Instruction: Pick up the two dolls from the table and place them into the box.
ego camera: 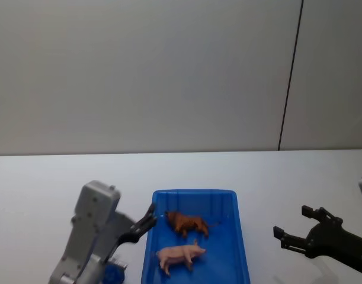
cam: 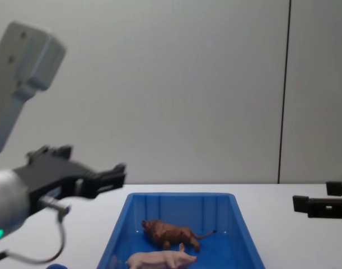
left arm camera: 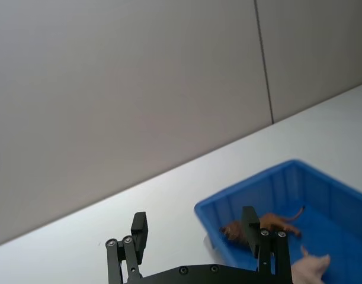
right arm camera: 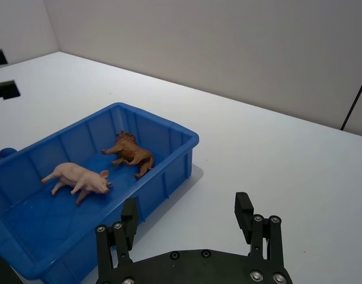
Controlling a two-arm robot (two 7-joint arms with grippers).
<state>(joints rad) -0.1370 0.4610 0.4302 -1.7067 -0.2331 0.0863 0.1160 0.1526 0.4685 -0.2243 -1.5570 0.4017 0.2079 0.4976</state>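
Both dolls lie inside the blue box (ego camera: pixel 195 194): the brown lion (ego camera: pixel 188 223) toward its far end, the pink pig (ego camera: pixel 179 255) on its side nearer me. My left gripper (ego camera: pixel 144 225) hangs open and empty just left of the box's rim. Out to the right of the box, over the white table (ego camera: pixel 287 177), my right gripper (ego camera: pixel 293 222) is open and holds nothing. In the left wrist view the open fingers (left arm camera: pixel 139 232) frame mostly bare table. The right wrist view shows the lion (right arm camera: pixel 132 154) and pig (right arm camera: pixel 80 177) in the box (right arm camera: pixel 169 127).
A small blue rounded object (ego camera: pixel 112 273) sits on the table left of the box, below my left arm. A plain grey wall with a dark vertical seam (ego camera: pixel 290 77) stands behind the table. Bare tabletop lies between the box and my right gripper.
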